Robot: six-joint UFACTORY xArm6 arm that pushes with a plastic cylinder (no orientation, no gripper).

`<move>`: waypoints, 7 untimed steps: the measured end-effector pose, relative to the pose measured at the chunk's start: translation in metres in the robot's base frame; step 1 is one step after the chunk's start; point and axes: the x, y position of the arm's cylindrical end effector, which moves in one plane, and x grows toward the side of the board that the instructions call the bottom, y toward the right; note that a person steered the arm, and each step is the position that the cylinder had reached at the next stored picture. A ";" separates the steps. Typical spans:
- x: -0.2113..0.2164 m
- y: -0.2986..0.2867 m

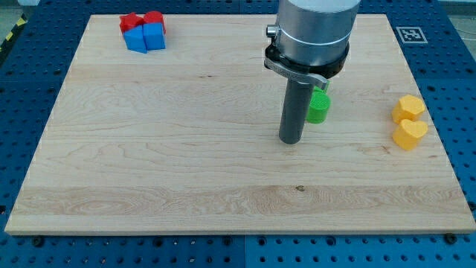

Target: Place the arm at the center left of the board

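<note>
Right of the board's middle, my tip [291, 141] rests on the pale wooden board [186, 164], at the lower end of a straight dark rod [295, 112] that hangs from the arm's grey cylindrical body [315, 30]. The rod is a single solid piece with nothing that spreads or presses together, and it holds nothing. Just beside the tip, on the view's right and a little toward the top, stands a small green cylinder-like block [319, 107], partly hidden behind the rod; whether the rod touches it cannot be told. Well apart from the tip toward the view's right edge sit two yellow blocks, the upper yellow block [408, 107] roughly hexagonal and the lower yellow block [409, 134] heart-like, touching or nearly so. Far off to the tip's upper left, near the board's top-left corner, a tight cluster holds two red blocks [141, 20] behind two blue blocks [146, 38]. The board's centre-left area [82, 126] lies well away from the tip, toward the view's left. A blue perforated table [454, 59] surrounds the board.
</note>
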 end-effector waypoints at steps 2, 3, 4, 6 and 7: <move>0.000 -0.062; 0.000 -0.068; 0.000 -0.070; 0.000 -0.071; 0.000 -0.078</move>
